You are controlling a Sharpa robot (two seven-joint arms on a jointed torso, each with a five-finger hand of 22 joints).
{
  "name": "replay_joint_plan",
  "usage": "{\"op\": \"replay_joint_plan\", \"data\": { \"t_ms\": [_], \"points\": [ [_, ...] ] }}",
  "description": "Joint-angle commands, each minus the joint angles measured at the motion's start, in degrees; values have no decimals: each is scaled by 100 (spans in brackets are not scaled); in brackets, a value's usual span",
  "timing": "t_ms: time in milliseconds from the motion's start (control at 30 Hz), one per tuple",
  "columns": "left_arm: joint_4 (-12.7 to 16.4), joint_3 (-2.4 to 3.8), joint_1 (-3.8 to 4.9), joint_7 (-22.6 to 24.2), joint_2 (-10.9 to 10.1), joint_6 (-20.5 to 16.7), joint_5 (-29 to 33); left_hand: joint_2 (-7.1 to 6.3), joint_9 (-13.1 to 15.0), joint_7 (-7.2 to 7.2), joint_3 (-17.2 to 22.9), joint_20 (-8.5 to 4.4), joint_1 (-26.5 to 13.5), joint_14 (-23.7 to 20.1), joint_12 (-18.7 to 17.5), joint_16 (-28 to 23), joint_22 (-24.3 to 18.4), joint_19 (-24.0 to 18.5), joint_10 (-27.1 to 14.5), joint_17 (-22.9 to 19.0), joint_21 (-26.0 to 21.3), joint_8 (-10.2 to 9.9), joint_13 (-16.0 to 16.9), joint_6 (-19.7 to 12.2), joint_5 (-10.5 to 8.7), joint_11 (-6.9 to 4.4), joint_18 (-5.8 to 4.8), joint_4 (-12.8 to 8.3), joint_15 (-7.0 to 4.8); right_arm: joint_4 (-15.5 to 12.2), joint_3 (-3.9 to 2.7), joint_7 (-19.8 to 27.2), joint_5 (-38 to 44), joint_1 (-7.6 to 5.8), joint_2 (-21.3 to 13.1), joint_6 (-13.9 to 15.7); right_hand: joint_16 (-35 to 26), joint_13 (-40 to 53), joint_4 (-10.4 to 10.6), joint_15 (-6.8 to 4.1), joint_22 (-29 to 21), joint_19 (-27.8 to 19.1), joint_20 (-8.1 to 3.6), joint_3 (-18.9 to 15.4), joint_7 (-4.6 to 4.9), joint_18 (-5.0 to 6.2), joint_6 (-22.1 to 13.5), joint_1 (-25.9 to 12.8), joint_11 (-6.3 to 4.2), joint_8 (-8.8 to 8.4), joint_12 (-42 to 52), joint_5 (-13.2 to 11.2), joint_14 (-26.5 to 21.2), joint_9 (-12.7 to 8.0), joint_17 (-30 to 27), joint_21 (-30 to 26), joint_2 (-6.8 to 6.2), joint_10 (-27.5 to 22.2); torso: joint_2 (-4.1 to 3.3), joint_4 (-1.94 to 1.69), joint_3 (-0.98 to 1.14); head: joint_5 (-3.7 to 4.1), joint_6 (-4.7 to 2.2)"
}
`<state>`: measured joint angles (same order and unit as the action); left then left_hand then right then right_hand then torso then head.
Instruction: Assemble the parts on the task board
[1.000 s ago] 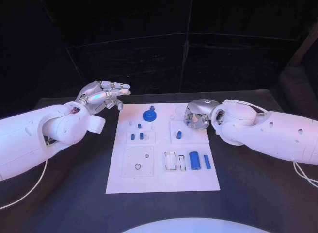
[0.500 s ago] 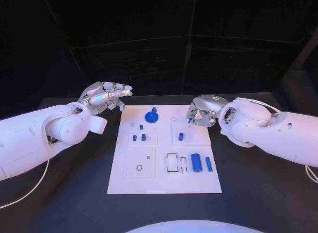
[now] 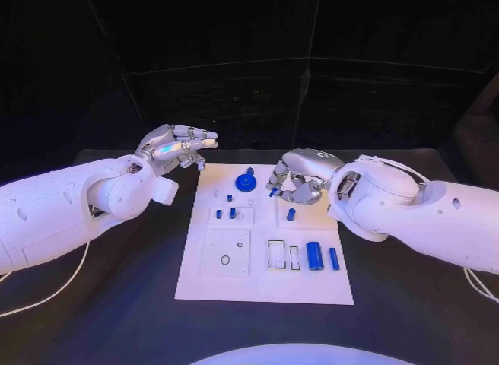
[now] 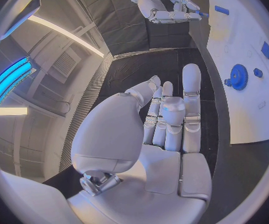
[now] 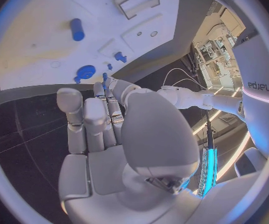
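The white task board lies mid-table. On it are a blue toothed disc, several small blue pegs, a lone blue peg, a blue cylinder and a thin blue bar. My right hand hovers over the board's far right part. It pinches a small blue peg at its fingertips, just right of the disc. My left hand hangs beyond the board's far left corner, fingers loosely bent, holding nothing.
Two white rectangular frames lie beside the blue cylinder. Two round holes are in a raised square plate on the board's near left. The black table runs wide on both sides; dark walls stand behind it.
My right hand has turned and shifted left over the board, toward the blue disc, bringing the pinched peg with it. The left hand has stayed in place. The camera has shifted slightly.
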<state>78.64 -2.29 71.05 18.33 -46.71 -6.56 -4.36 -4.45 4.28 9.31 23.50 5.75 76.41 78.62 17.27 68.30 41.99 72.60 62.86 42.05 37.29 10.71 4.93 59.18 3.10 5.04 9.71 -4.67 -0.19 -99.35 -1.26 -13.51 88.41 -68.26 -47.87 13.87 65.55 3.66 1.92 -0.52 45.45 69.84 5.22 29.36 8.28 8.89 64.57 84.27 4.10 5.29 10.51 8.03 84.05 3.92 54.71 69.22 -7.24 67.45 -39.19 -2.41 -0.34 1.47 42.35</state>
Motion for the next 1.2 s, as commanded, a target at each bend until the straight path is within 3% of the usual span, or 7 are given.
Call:
{"op": "replay_joint_plan", "data": {
  "t_ms": [33, 167, 333, 400, 533, 733, 1200],
  "points": [
    [-39, 2, 7, 59, 44, 53, -34, 26, -8, 5, 4, -11, 8, -38, 39, -15, -8, -40, -31, -7, -14, 20, -5, -43, 6, -1, 73, -21, 18, 2, 1, 227, -177, -6, 168, 50, 39, 9, 0, -30, 7, 34, -12, 40, 6, -88, 27, -66, 7, -38, -24, 29, 73, 2, 10, 26, -4, 48, -11, -13, -3, -139, 42],
    [-92, -1, 7, 61, 115, 62, -34, 26, -8, 5, 4, -11, 8, -38, 39, -15, -8, -40, -31, -7, -14, 20, -5, -43, 6, -1, 73, -21, 18, 120, 50, 330, -206, 50, 520, -112, 45, 9, -17, -29, 8, 31, -12, 60, 9, -88, 23, -67, 10, -45, -29, 39, 72, 1, 12, 31, -6, 44, -9, -17, -15, -330, 129],
    [-136, -4, 7, 62, 182, 66, -34, 26, -8, 5, 4, -11, 8, -38, 39, -15, -8, -40, -31, -7, -14, 20, -5, -43, 6, -1, 73, -21, 18, 235, 230, 432, -217, 130, 837, -300, 52, 9, -25, -27, 15, 31, -10, 74, 13, -89, 20, -73, 13, -49, -33, 44, 73, 1, 19, 37, -1, 41, -16, -23, -6, -496, 200],
    [-149, -5, 8, 62, 210, 67, -34, 26, -8, 5, 4, -11, 8, -38, 39, -15, -8, -40, -31, -7, -14, 20, -5, -43, 6, -1, 73, -21, 18, 294, 349, 469, -217, 175, 957, -390, 55, 9, -28, -25, 18, 31, -10, 81, 15, -89, 18, -77, 15, -52, -34, 47, 73, 0, 20, 39, 2, 40, -17, -41, -12, -555, 256],
    [-159, -5, 8, 60, 231, 72, -34, 31, -8, 6, 7, -11, 10, -38, 42, -14, -8, -40, -32, -6, -15, 23, -5, -44, 6, 0, 73, -22, 18, 380, 434, 494, -145, 273, 1084, -484, 55, 8, -34, -23, 20, 30, -8, 90, 18, -89, 14, -83, 18, -57, -38, 53, 72, 0, 18, 42, 5, 35, -8, -19, -8, -628, 289],
    [-175, -6, 9, 56, 255, 81, -34, 31, -8, 6, 7, -11, 10, -38, 42, -14, -8, -40, -32, -6, -15, 23, -5, -44, 6, 0, 73, -22, 18, 505, 479, 473, 44, 378, 1212, -622, 58, 8, -36, -22, 21, 29, -8, 93, 20, -90, 12, -87, 19, -59, -40, 55, 72, -1, 20, 44, 6, 33, -10, -16, 2, -673, 309],
    [-194, -7, 8, 51, 275, 93, -34, 33, -8, 7, 8, -10, 9, -39, 45, -15, -9, -40, -33, -12, -16, 26, -5, -45, 5, 1, 72, -23, 19, 600, 491, 275, 337, 418, 1251, -596, 67, 9, -39, -20, 62, 46, -6, 96, 22, -97, 12, -96, 21, -61, -41, 58, 73, 0, 31, 65, 6, 33, -5, -22, -1, -704, 335]
  ]
}}
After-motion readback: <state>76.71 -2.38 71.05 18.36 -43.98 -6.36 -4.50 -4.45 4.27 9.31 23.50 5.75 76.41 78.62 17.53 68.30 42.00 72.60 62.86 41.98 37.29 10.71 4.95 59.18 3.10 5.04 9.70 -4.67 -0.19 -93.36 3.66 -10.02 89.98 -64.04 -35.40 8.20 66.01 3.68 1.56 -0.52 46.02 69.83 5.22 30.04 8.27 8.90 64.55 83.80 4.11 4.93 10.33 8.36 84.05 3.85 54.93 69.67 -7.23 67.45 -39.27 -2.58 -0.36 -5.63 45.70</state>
